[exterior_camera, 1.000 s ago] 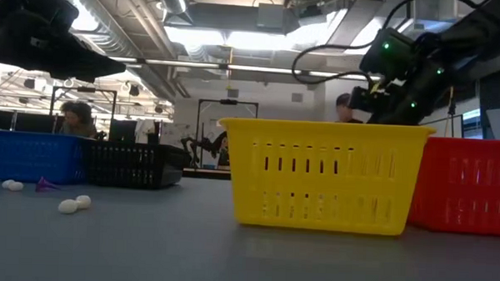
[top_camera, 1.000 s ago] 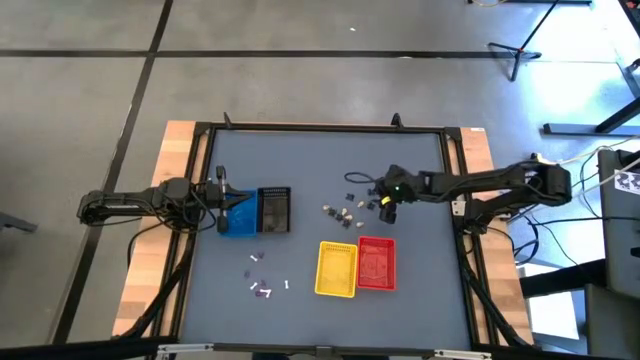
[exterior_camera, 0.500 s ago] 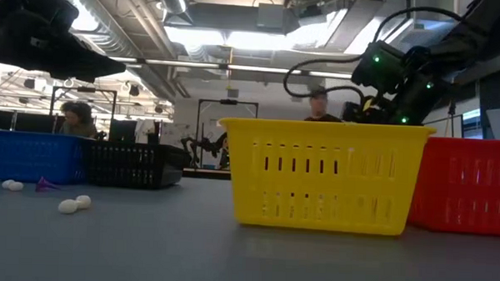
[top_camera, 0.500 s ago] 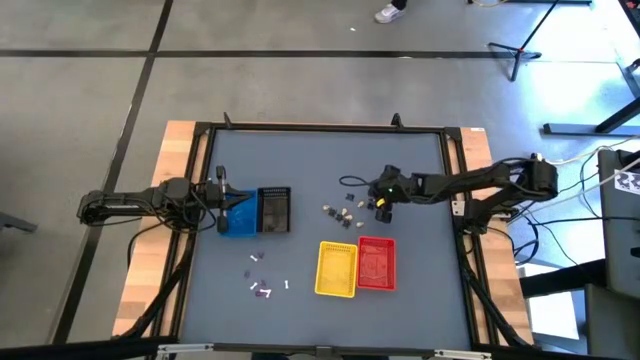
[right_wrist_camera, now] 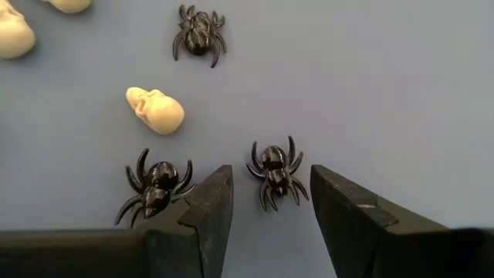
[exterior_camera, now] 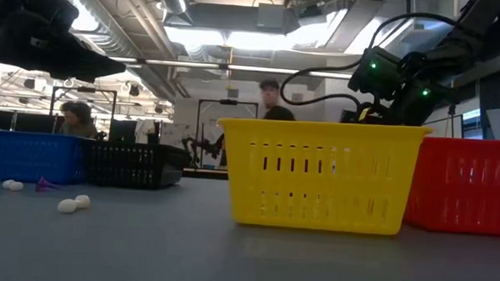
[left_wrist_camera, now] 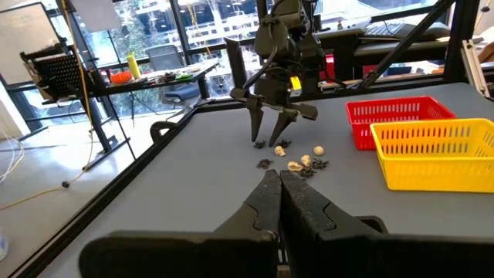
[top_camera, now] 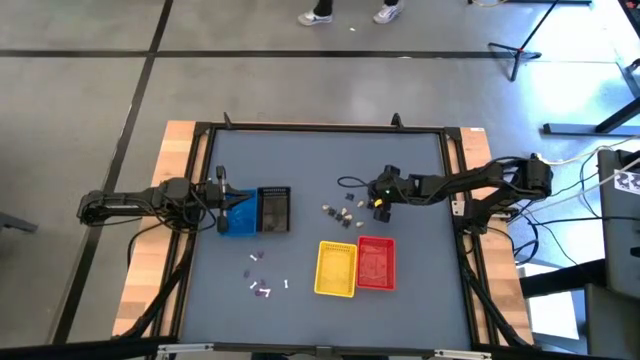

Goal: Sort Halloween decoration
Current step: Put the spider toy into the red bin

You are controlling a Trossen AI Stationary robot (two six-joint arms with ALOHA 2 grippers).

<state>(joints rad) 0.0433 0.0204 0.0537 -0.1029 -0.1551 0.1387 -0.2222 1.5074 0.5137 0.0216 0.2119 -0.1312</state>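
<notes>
We are hovering our right gripper (right_wrist_camera: 266,202), fingers spread and holding nothing, over a black spider (right_wrist_camera: 273,171) sitting between them; our left gripper (left_wrist_camera: 279,202) is resting shut, empty.

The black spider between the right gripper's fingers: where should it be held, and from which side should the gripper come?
Grip the black spider across its round body, coming straight down from above. It lies flat on the table, legs spread thin around it, so the body looks like the only solid part. The open right gripper already straddles it, one finger on each side; probably a short descent is enough.
</notes>
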